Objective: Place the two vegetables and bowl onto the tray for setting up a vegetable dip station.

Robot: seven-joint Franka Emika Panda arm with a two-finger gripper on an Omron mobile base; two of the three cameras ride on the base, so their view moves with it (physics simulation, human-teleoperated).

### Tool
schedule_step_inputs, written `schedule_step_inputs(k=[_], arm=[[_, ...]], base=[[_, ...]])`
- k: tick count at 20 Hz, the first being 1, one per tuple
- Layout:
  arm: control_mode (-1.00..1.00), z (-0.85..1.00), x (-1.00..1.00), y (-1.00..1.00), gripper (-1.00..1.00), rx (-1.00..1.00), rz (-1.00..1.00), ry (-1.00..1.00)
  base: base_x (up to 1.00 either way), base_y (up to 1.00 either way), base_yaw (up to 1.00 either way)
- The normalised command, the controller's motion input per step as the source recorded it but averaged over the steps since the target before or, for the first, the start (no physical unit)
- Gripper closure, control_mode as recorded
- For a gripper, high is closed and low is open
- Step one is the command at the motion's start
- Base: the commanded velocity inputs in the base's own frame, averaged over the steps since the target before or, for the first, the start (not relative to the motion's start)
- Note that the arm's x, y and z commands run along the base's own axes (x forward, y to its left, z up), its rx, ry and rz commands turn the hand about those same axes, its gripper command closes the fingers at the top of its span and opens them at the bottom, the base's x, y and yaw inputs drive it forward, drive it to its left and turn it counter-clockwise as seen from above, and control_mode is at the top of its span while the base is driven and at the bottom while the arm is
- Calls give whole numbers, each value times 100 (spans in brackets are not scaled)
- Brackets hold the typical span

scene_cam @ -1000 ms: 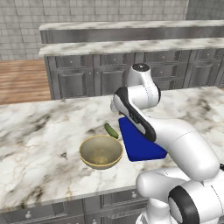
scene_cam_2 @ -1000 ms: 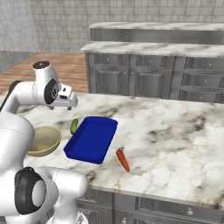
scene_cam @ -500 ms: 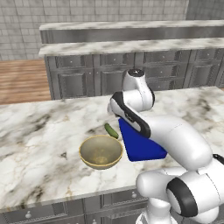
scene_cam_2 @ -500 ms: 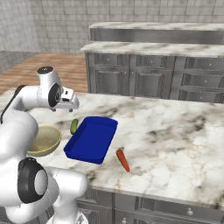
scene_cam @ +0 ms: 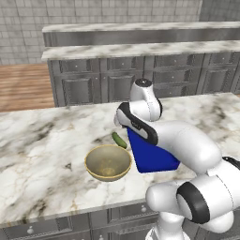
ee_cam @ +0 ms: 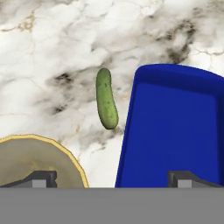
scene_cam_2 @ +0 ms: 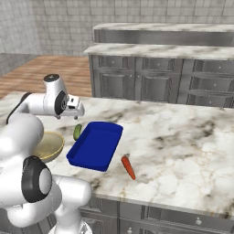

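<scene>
Green cucumber (ee_cam: 106,104), blue tray (ee_cam: 175,131), orange carrot (scene_cam_2: 128,167).

**Three views around the tray**

Both base views look forward and down across the table from behind the tray (scene_cam: 157,157), from its left and right. The hand view looks steeply down, close, sharing tray (ee_cam: 175,127), cucumber (ee_cam: 106,98) and bowl (ee_cam: 39,159).

The counter (scene_cam: 42,154) looks like polished veined marble; the tray (scene_cam_2: 96,144) smooth matt blue; the cucumber (ee_cam: 106,98) finely pimpled; the bowl (scene_cam: 108,161) speckled inside.
</scene>
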Motion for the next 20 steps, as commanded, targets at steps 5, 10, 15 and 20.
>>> schedule_step_inputs(k=[5, 10, 15, 20], arm=[[-100, -28, 21, 5, -100, 0, 3, 0], [-100, -25, 24, 8, -100, 0, 1, 0], [-100, -23, 27, 6, -100, 0, 1, 0], [-100, -20, 21, 3, -100, 0, 1, 0]], base=[[0, 0, 0], [0, 0, 0], [0, 0, 0], [0, 0, 0]])
